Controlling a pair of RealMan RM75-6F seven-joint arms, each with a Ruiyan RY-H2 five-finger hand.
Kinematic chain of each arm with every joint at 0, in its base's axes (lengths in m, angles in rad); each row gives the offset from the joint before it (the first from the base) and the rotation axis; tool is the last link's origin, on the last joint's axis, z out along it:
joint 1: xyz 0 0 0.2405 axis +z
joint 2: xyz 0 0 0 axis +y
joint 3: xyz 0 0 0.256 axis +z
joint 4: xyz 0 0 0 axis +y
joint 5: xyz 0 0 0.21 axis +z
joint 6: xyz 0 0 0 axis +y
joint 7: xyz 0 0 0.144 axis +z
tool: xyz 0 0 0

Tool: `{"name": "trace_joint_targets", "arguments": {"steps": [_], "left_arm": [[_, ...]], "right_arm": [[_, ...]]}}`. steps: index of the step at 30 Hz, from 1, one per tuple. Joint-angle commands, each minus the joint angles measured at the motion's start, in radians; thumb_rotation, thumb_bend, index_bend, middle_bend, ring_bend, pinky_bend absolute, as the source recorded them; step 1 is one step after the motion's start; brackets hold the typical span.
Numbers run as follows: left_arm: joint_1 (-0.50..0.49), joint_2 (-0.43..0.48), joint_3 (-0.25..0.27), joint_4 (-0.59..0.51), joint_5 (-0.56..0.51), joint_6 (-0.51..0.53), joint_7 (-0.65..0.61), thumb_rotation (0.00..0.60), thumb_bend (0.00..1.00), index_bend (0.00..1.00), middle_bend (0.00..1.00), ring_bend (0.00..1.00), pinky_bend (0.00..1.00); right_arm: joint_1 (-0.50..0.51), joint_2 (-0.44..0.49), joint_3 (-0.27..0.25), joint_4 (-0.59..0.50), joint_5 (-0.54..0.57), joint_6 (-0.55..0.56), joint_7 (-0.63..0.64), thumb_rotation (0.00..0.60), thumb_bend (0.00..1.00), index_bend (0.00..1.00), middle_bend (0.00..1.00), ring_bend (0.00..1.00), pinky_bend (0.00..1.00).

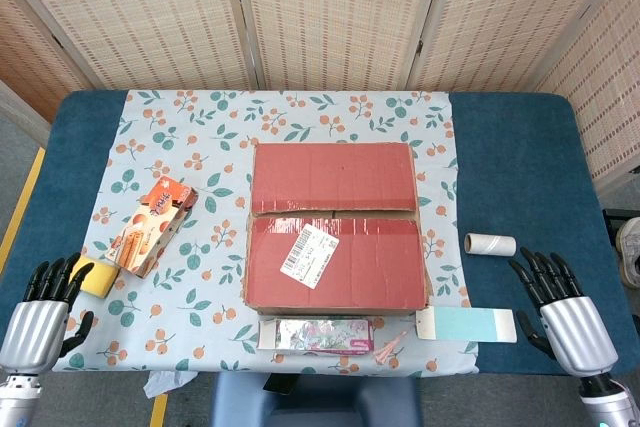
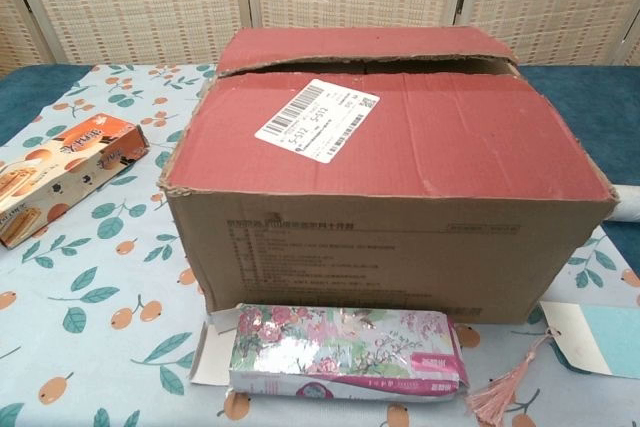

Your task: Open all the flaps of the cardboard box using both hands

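A cardboard box (image 1: 335, 225) (image 2: 390, 177) with red top flaps stands in the middle of the table. Both top flaps lie closed, with a seam and a slight gap between them. A white shipping label (image 1: 309, 255) (image 2: 317, 119) is stuck on the near flap. My left hand (image 1: 42, 312) hovers at the table's near left corner, fingers spread, holding nothing. My right hand (image 1: 562, 305) hovers at the near right, fingers spread, also holding nothing. Both hands are well apart from the box. Neither hand shows in the chest view.
An orange snack box (image 1: 150, 225) (image 2: 50, 177) lies left of the carton, with a yellow object (image 1: 97, 278) by my left hand. A floral packet (image 1: 315, 335) (image 2: 345, 350) lies in front of the carton. A cardboard tube (image 1: 489, 244) and a pale blue card (image 1: 466, 325) lie on the right.
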Motion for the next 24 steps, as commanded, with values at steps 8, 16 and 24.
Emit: {"name": "trace_joint_targets", "arguments": {"steps": [8, 16, 24], "left_arm": [[-0.015, -0.002, -0.005, 0.003, -0.007, -0.026, 0.005, 0.6, 0.49, 0.14, 0.07, 0.0, 0.0], [-0.019, 0.011, -0.005, 0.01, -0.017, -0.038, -0.036, 0.6, 0.49, 0.14, 0.07, 0.0, 0.0], [-0.036, 0.005, -0.016, 0.011, -0.045, -0.069, -0.031, 0.6, 0.49, 0.14, 0.07, 0.0, 0.0]], "right_arm": [[0.003, 0.0, 0.013, 0.001, 0.03, -0.007, 0.015, 0.6, 0.51, 0.01, 0.0, 0.0, 0.0], [0.012, -0.073, 0.053, 0.082, -0.025, 0.086, 0.046, 0.6, 0.51, 0.04, 0.0, 0.0, 0.0], [0.083, -0.002, 0.108, -0.03, -0.028, 0.034, 0.003, 0.6, 0.51, 0.06, 0.0, 0.0, 0.0]]}}
